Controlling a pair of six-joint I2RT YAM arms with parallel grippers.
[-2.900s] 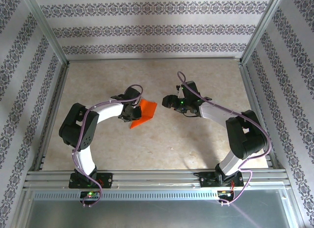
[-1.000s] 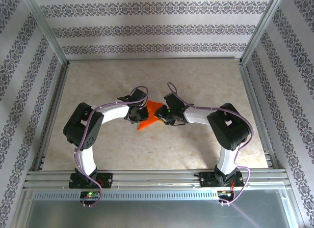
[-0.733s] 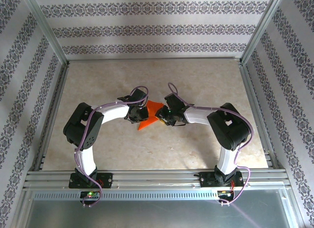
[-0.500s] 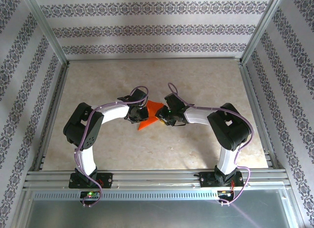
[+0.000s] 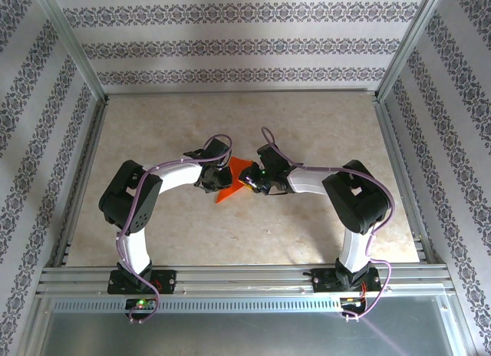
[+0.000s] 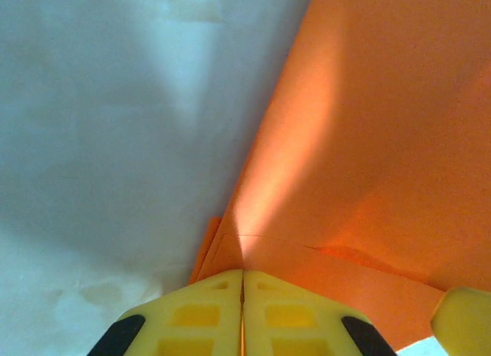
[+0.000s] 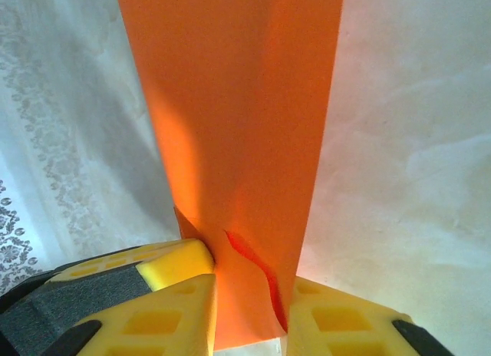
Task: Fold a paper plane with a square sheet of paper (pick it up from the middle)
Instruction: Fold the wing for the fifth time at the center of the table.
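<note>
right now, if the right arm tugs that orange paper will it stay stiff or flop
Probably floppy: the orange paper buckles between the fingers of the right gripper. It shows creases, so it likely folds rather than springs back. With the left gripper shut on its edge, a hard tug might tear it.

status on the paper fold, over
Left pincer shut on the orange paper. Right pincer straddling it, clamp unclear. Paper creased, held between both arms. No obstruction seen.
</note>
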